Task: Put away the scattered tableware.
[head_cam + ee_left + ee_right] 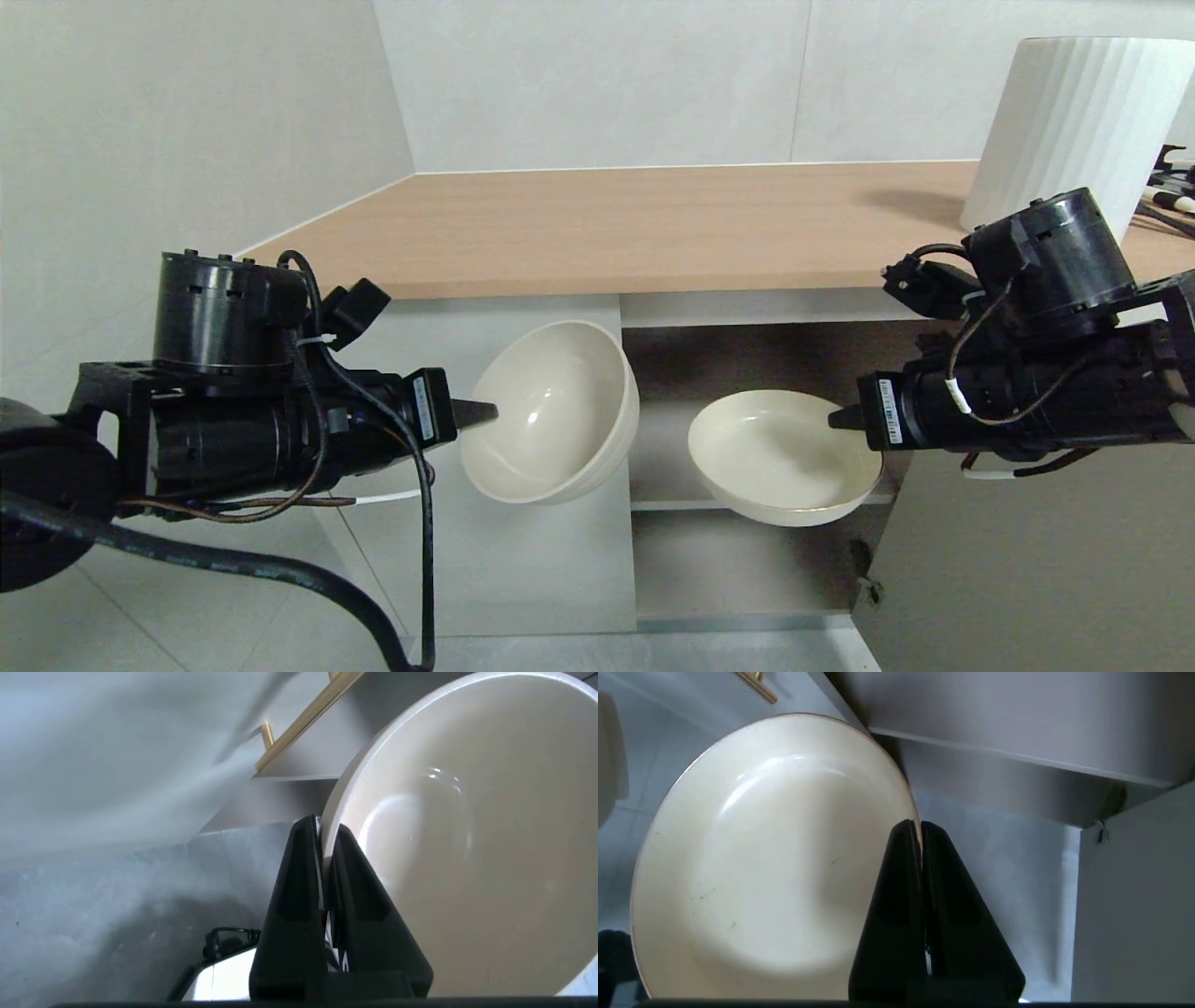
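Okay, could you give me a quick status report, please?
Left gripper shut on deep bowl rim. Right gripper shut on shallow bowl rim. Both held before open cabinet; nothing seen in the way.

In the left wrist view the cream deep ceramic bowl (467,859) runs past the picture's edge, so its far rim is cut away. The strip of rim under the black fingers (301,896) of the left gripper (324,829) is covered. A pale surface (112,765) beside it is only a blur.

The cream shallow ceramic dish (775,859) is likewise clipped, with part of its rim hidden by the fingers (896,905) of the right gripper (918,829).

In the head view this dish covers part of the grey cupboard shelf (658,448). On the wooden desk (653,224) the white ribbed cylinder (1074,131) is cropped by the right edge. The small dark items (1172,187) beside it are cut off and too small to identify.
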